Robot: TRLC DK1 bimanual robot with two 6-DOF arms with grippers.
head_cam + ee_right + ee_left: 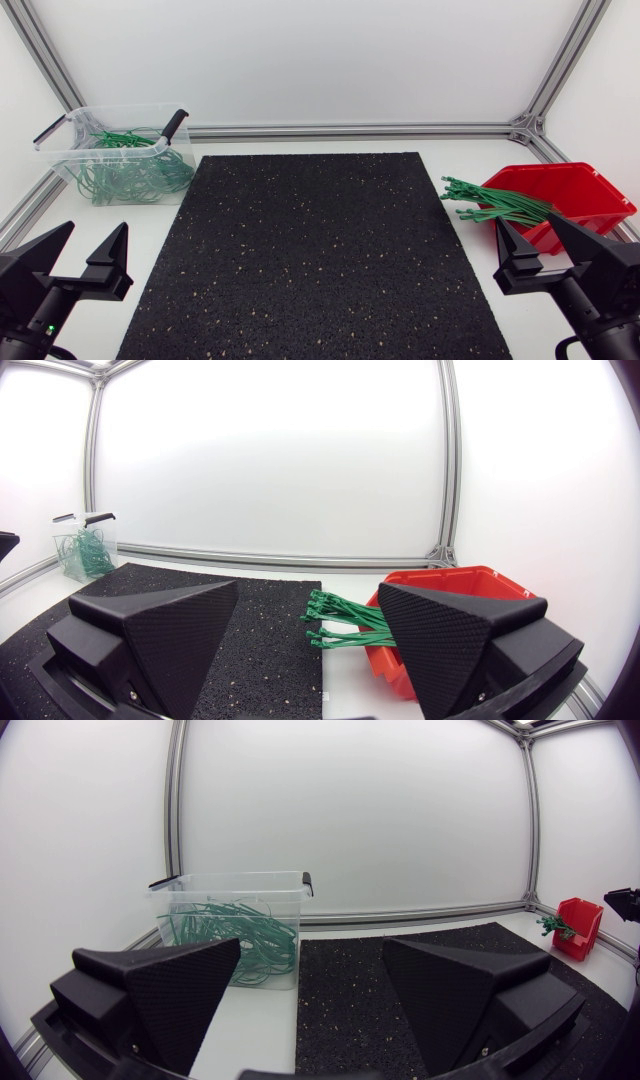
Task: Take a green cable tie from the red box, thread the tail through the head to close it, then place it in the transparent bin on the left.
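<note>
The red box (578,192) stands at the table's right side, with a bundle of green cable ties (492,203) sticking out of it toward the mat. My right gripper (548,240) rests just in front of the box, open and empty; in its wrist view the green cable ties (340,624) lie ahead between its fingers, beside the red box (440,588). The transparent bin (115,150) sits at the back left and holds several closed green ties. My left gripper (90,250) rests open and empty at the front left; the transparent bin (235,925) stands ahead of it.
A black speckled mat (315,255) covers the middle of the table. Aluminium frame rails (350,130) run along the back edge and both sides. The bin carries black handle clips (175,122) on its rim.
</note>
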